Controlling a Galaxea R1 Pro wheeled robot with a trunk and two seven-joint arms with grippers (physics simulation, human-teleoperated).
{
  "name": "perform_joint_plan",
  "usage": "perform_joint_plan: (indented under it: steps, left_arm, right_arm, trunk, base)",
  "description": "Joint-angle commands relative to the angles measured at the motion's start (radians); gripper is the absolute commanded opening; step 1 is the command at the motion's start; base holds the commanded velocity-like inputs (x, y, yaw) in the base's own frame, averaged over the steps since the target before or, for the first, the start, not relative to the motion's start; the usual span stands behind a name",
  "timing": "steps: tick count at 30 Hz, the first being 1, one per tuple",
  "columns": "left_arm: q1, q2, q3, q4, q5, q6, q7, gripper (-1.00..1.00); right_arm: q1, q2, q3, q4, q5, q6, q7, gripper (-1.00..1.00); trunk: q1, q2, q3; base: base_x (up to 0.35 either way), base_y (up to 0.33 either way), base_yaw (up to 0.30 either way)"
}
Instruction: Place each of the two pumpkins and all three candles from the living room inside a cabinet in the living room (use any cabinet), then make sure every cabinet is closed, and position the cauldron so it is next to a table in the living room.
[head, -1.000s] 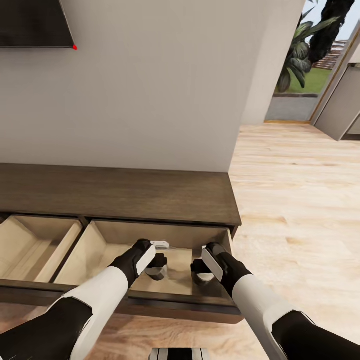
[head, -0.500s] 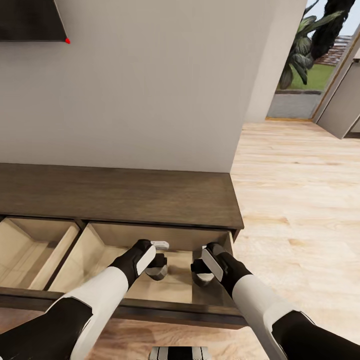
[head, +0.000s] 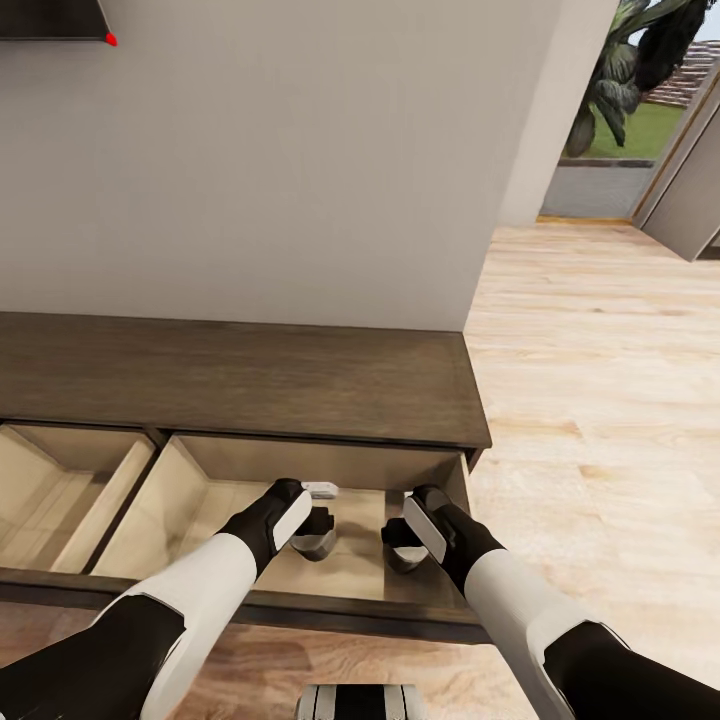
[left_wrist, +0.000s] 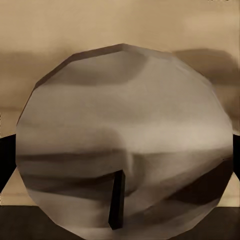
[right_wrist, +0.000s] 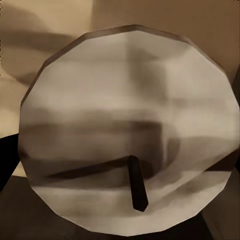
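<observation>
Both arms reach down into the open right drawer of the cabinet. The left gripper and the right gripper hang side by side over the tan drawer floor, a little apart.

Each wrist camera looks straight down onto the flat round top of a candle, with its short dark wick showing. The left candle sits right between the left fingers, whose dark edges show at both sides of it. The right candle sits the same way in the right hand. So each hand seems closed on a candle, though in the head view the candles are too hidden by the fingers to be sure.

Both candles stand upright, their long way pointing up and down, right under the fingers. The drawer floor lies below them, and I cannot tell if they touch it yet.

The next move looks like letting go, so the candles must be low and straight, or they may tip over.
</observation>
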Motion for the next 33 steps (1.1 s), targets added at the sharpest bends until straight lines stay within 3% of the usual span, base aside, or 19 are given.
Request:
perform_joint_plan:
  steps: [1,8,9,28,29,33]
  left_arm:
    - [0.0,0.0,-0.004,-0.001,0.009,0.003,0.008,-1.0]
    - [0.0,0.0,-0.004,-0.001,0.009,0.003,0.009,-1.0]
    - [0.0,0.0,-0.004,-0.001,0.009,0.003,0.009,-1.0]
    - [0.0,0.0,-0.004,-0.001,0.009,0.003,0.009,-1.0]
    - [0.0,0.0,-0.004,-0.001,0.009,0.002,0.009,1.0]
    - [0.0,0.0,-0.004,-0.001,0.009,0.003,0.009,1.0]
  right_arm:
    - [-0.001,-0.001,0.007,-0.001,-0.01,0.003,-0.01,-1.0]
    - [-0.001,-0.001,0.007,-0.001,-0.01,0.003,-0.01,-1.0]
    - [-0.001,-0.001,0.007,-0.001,-0.01,0.003,-0.01,1.0]
    - [-0.001,-0.001,0.007,-0.001,-0.012,0.003,-0.01,1.0]
    - [-0.001,-0.001,0.007,-0.001,-0.012,0.003,-0.01,1.0]
    - [-0.001,-0.001,0.007,-0.001,-0.012,0.002,-0.011,1.0]
  trunk:
    - [0.0,0.0,-0.001]
    - [0.0,0.0,-0.001]
    - [0.0,0.0,-0.001]
    - [0.0,0.0,-0.001]
    - [0.0,0.0,-0.001]
    - [0.0,0.0,-0.001]
  base:
    - [0.0,0.0,0.0]
    - [0.0,0.0,0.0]
    - [0.0,0.0,0.0]
    - [0.0,0.0,0.0]
    - [0.0,0.0,0.0]
    - [0.0,0.0,0.0]
